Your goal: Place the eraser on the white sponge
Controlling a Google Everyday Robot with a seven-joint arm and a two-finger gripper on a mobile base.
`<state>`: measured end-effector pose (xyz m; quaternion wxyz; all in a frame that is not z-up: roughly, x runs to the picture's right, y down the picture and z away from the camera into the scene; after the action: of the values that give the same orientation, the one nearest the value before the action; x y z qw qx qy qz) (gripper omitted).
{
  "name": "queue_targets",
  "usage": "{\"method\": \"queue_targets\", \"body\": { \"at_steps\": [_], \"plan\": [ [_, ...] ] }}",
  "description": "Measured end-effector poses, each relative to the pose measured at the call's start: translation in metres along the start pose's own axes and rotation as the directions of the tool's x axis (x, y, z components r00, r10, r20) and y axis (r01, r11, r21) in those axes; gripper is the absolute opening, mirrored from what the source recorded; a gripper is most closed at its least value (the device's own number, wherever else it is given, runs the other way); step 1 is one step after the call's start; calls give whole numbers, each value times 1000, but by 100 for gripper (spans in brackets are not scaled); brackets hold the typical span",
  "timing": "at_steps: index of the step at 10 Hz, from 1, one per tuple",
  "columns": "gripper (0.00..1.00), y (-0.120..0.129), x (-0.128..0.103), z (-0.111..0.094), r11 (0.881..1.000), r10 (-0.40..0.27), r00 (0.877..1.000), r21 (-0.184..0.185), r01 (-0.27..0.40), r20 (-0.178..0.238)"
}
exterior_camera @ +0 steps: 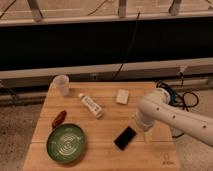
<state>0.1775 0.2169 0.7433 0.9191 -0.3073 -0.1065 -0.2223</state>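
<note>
1. While the eraser [125, 138] lies flat on the wooden counter [100, 161], near the front edge and right of centre, no part of the placement is done. All entries are from the single camera view, which looks down on the counter from its front side.
2. The white sponge [122, 96] sits toward the back of the counter, a little right of centre. It is well apart from the eraser and its top is bare.
3. The end effector [144, 132] hangs low over the counter just beside the eraser's right end. It is at the tip of the pale arm [172, 116], which reaches in from the right.
   - Open or closed: open.
   - Contact with the eraser: none.
   - Judgement: it holds nothing, since the eraser rests flat on the wood.
4. Other items, all left of the working area:
   - white bottle [91, 105] lying on its side, left of the sponge
   - translucent cup [61, 85] at the back left corner
   - reddish-brown object [59, 118] near the left edge
   - green bowl [66, 142] at the front left
5. Progress, as a judgement: approach stage only. The eraser has not been lifted. Left to do:
   - grip the eraser
   - raise it
   - carry it back to the sponge
   - set it down on top
6. The eraser looks larger than the sponge, so it will likely need centring to rest without tipping.
</note>
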Motion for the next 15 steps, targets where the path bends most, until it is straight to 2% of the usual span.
{"method": "queue_targets", "body": {
  "at_steps": [4, 8, 15],
  "plan": [
    [80, 5, -27, 16, 995, -94, 995, -16, 95, 21],
    [80, 1, -35, 27, 985, -167, 985, -29, 168, 40],
    [80, 1, -46, 45, 968, -246, 966, -37, 249, 75]
  ]
}}
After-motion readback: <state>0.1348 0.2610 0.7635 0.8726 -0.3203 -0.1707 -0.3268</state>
